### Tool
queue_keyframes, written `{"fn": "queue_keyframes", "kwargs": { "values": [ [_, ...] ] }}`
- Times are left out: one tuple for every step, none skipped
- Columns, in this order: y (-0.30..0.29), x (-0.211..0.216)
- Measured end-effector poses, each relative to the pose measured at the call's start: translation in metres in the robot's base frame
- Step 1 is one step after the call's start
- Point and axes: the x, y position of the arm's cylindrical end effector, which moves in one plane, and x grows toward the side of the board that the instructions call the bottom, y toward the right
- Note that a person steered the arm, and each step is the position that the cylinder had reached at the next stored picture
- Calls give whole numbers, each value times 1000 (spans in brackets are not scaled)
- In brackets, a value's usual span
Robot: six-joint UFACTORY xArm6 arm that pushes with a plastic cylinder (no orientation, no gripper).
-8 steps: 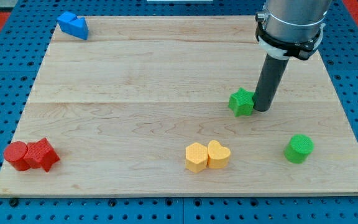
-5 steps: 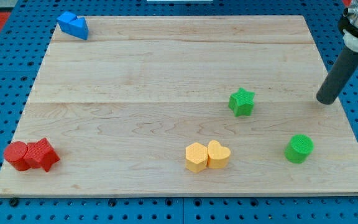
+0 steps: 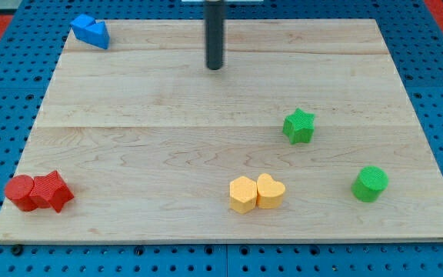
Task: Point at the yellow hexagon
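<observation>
The yellow hexagon (image 3: 242,195) lies near the view's bottom, a little right of centre, touching a yellow heart (image 3: 271,191) on its right. My tip (image 3: 215,67) rests on the board near the view's top centre, far above the yellow hexagon and slightly to its left. The dark rod rises straight up out of the view.
A green star (image 3: 299,126) sits right of centre. A green cylinder (image 3: 370,184) is at the lower right. A red cylinder (image 3: 21,191) and a red star-like block (image 3: 52,191) touch at the lower left. A blue block (image 3: 91,31) lies at the top left corner of the wooden board (image 3: 129,138).
My tip has moved from beside the green star, out near the board's right edge, then to the top centre of the board. No block has moved.
</observation>
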Motion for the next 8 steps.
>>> {"fn": "queue_keyframes", "kwargs": {
  "values": [
    [-10, 0],
    [-23, 20],
    [-28, 70],
    [-40, 130],
    [-72, 220],
    [-42, 282],
    [0, 306],
    [32, 301]
  ]
}}
